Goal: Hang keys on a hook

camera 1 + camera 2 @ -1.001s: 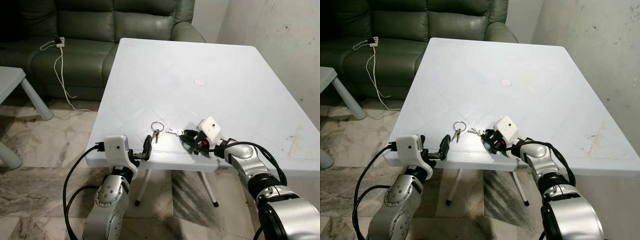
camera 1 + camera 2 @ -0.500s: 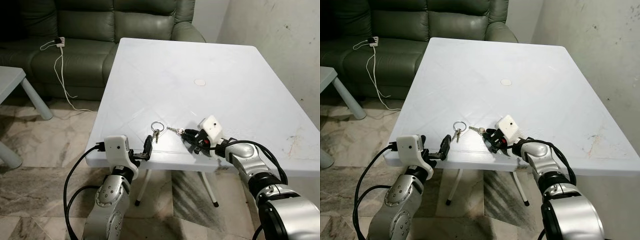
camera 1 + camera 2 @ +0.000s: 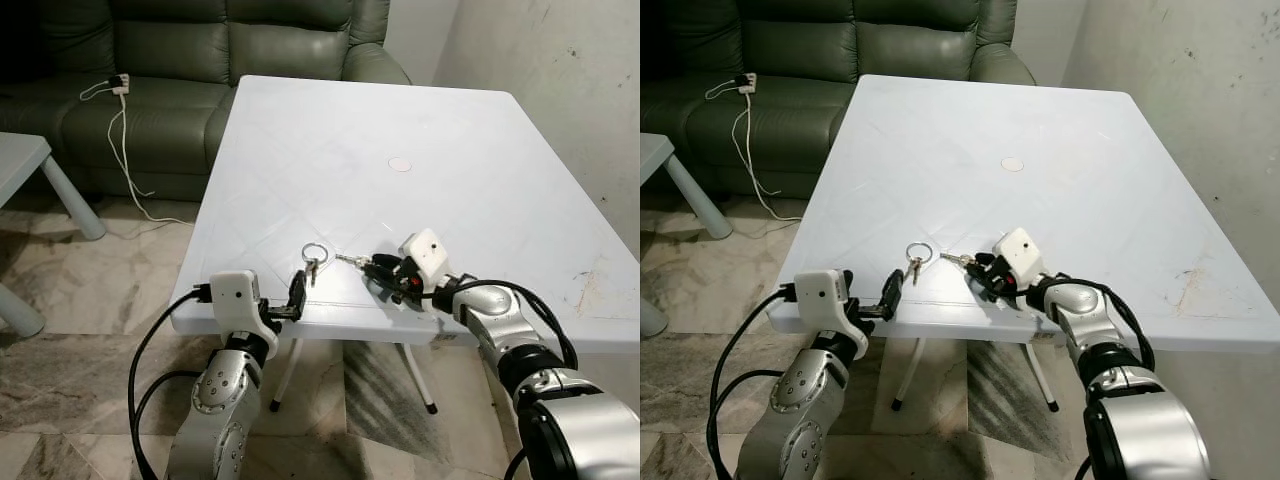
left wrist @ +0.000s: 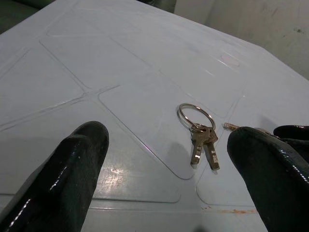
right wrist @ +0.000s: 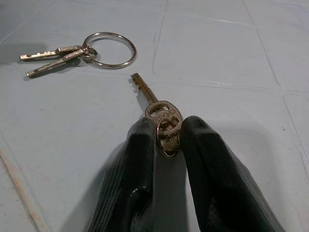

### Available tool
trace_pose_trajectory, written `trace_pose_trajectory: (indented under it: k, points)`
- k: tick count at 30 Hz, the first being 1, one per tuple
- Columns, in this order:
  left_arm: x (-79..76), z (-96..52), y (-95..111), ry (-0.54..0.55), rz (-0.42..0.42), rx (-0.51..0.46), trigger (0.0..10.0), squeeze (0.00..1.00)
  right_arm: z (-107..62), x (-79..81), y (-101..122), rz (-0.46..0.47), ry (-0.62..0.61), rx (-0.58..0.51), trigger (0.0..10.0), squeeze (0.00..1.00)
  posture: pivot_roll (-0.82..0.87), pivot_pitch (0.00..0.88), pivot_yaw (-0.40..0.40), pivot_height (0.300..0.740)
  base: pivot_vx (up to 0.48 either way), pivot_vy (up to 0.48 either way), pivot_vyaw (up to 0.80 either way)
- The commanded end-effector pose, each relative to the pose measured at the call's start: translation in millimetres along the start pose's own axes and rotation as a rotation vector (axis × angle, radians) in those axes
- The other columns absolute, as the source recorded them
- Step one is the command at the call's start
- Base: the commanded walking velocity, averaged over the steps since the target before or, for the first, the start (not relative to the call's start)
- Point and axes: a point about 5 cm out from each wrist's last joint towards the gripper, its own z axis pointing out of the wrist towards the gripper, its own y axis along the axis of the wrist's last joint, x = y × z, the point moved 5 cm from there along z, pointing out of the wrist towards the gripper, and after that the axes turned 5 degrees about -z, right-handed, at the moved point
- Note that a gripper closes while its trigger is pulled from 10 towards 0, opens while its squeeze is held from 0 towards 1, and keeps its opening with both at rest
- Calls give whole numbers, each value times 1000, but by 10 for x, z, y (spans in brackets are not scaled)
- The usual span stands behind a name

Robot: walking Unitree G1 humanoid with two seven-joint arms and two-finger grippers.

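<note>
My right pincer (image 3: 374, 268) lies low over the near part of the white surface (image 3: 330, 130), the forearm reaching in from the near right edge with the elbow bent and the wrist turned inward toward the middle, its white camera block uppermost. Its two black fingers (image 5: 145, 159) are closed on the bow of a single key (image 5: 157, 113), pinching it at the small ring threaded through the bow; the blade points away from the fingertips and lies flat on or just above the surface. Just beside the blade's tip, apart from it, a larger key ring (image 3: 314, 252) carrying two small keys (image 4: 203, 149) rests flat on the surface, between my two pincers. My left pincer (image 3: 295, 296) is held level at the near edge of the surface, the forearm rising from below with the wrist bent forward; its fingers (image 4: 72, 169) stand wide apart and hold nothing, framing the key ring ahead of them. Behind the surface stands a dark green sofa (image 3: 200, 60) with a white cable (image 3: 122, 140) trailing down its front to the floor.
</note>
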Motion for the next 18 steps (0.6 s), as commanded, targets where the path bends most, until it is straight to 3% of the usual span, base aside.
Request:
trace_pose_trajectory:
  k: [1, 4, 5, 7, 8, 9, 10, 11, 12, 18]
  points:
    - [-207, 28, 46, -33, -66, -22, 10000, 0, -44, -65, -12, -7, -14, 11, 10000, 0, 85, 74, -112, 740, 0, 0, 0]
    - [-206, 32, 51, -32, -65, -23, 10000, 0, -46, -74, -19, -2, -23, 15, 9608, 0, 84, 76, -112, 740, 0, 0, 0]
    - [-207, 33, 53, -32, -65, -24, 10000, 0, -46, -76, -21, -2, -24, 16, 8471, 0, 84, 77, -112, 740, 0, 0, 0]
    - [-209, 35, 54, -32, -65, -24, 10000, 0, -45, -77, -26, -2, -28, 19, 8549, 0, 84, 77, -112, 740, 0, 0, 0]
    - [-209, 35, 56, -33, -65, -24, 10000, 0, -44, -78, -30, -3, -31, 22, 9961, 0, 84, 77, -112, 740, 0, 0, 0]
    - [-209, 34, 55, -32, -66, -24, 10000, 0, -43, -79, -36, 12, -34, 21, 5765, 0, 84, 80, -112, 740, 0, 0, 0]
    - [-208, 33, 55, -31, -66, -24, 10000, 0, -42, -82, -37, 11, -40, 22, 4941, 0, 84, 80, -112, 740, 0, 0, 0]
    - [-201, 32, 54, -29, -68, -23, 10000, 0, -39, -84, -38, 7, -44, 25, 5412, 0, 84, 80, -112, 740, 0, 0, 0]
    - [-200, 30, 54, -28, -68, -23, 10000, 0, -38, -82, -34, 8, -43, 22, 157, 0, 85, 83, -112, 740, 0, 0, 0]
    - [-198, 25, 54, -26, -71, -22, 10000, 0, -40, -83, -40, 11, -46, 23, 0, 0, 85, 88, -113, 740, 0, 0, 0]
